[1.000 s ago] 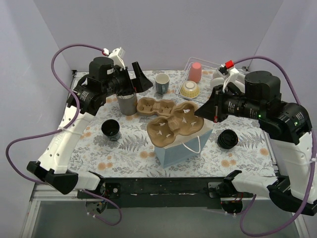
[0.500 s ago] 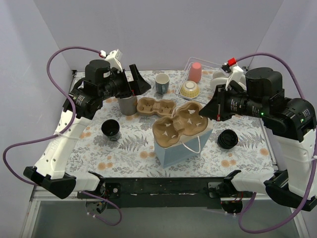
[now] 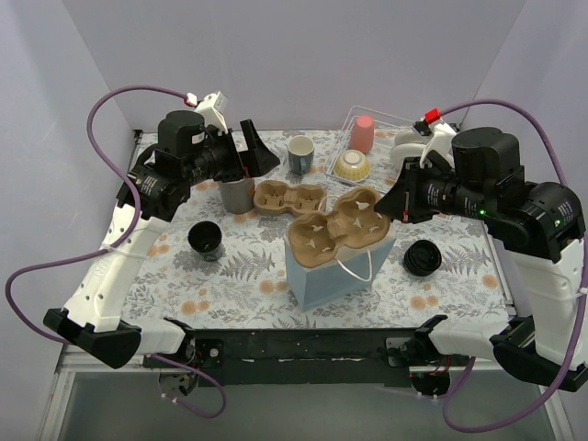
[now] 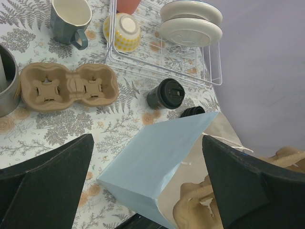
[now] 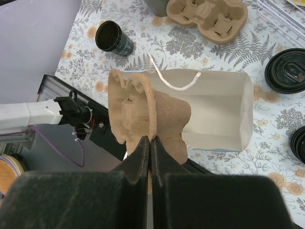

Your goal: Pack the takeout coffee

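The right arm hides part of the table to the right of the blue paper bag (image 3: 326,280) in the top view, so only a stack of black lids (image 3: 423,259) shows there. The right wrist view shows a lidded black cup, and the stack of lids cut by the frame edge. In the left wrist view the stack is half hidden behind the bag. An open black cup (image 3: 205,239) stands on the table left of the bag, apart from it.

The right gripper (image 5: 150,143) reaches in from the right, jaws closed on the rim of a cardboard carrier (image 3: 335,230) held tilted over the bag's mouth. Whether its lower edge touches the bag is unclear. The left arm is raised at the far left, and the left gripper (image 3: 260,147) has its jaws spread wide, holding nothing. A second carrier (image 3: 289,196) lies flat just beyond the bag
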### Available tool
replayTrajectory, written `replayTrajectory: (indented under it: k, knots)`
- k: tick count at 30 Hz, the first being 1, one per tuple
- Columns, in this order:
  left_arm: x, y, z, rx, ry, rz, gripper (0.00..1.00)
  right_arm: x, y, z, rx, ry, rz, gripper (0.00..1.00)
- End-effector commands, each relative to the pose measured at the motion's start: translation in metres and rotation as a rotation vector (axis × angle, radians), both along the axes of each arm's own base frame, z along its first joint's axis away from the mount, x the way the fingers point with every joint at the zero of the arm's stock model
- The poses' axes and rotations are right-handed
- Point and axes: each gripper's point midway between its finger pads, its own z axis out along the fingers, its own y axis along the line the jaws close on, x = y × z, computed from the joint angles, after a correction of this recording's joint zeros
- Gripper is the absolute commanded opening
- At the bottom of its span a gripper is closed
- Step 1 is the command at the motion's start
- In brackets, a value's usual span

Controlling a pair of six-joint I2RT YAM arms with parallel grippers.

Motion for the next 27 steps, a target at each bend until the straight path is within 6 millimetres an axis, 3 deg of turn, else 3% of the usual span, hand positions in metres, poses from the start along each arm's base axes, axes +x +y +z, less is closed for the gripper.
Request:
replayTrajectory:
  k: [1,7,13,27]
  knots:
    - [-0.004,0.005,0.009,-0.003,-0.031,0.001,0.98,0.004,-0.006,0.013,0.021,-0.043,-0.046,0.01]
    - [-0.004,0.005,0.008,0.009,-0.027,-0.004,0.98,0.003,-0.008,0.025,0.048,-0.071,-0.056,0.01]
    - [-0.004,0.003,0.005,0.002,-0.014,-0.006,0.98,-0.002,-0.009,0.025,0.058,-0.068,-0.051,0.01]
    - [-0.008,0.005,-0.002,0.003,0.009,-0.004,0.98,-0.010,-0.009,-0.013,0.000,0.005,-0.013,0.01]
